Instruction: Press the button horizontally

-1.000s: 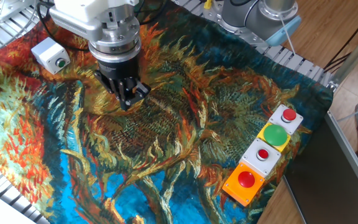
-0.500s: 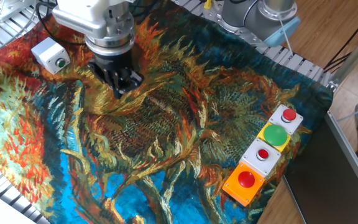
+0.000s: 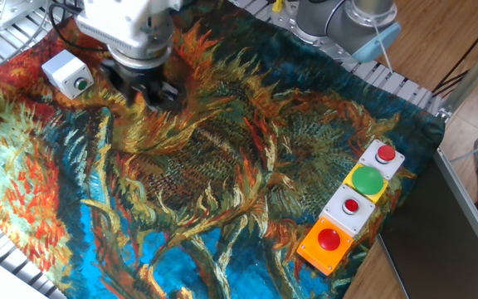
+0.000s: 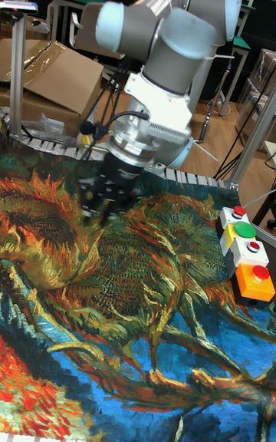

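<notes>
The button (image 3: 80, 83) is small, round and green, set in the side face of a small white cube-shaped box (image 3: 63, 66) at the far left of the painted cloth. My gripper (image 3: 158, 97) hangs well above the cloth to the right of the box, about a box-width or two away, and touches nothing. Its dark fingers are motion-blurred, so no gap or contact shows. In the tall fixed view the gripper (image 4: 100, 216) hangs under the grey arm, and the white box does not show there.
A row of button boxes lies at the cloth's right edge: a red button on grey (image 3: 386, 154), a green dome on yellow (image 3: 367, 180), a small red one (image 3: 351, 205) and a red one on orange (image 3: 329, 239). The arm's base (image 3: 338, 21) stands behind the cloth.
The gripper has slid left and away from the camera across the cloth, coming closer to the white box. The boxes have not moved.
</notes>
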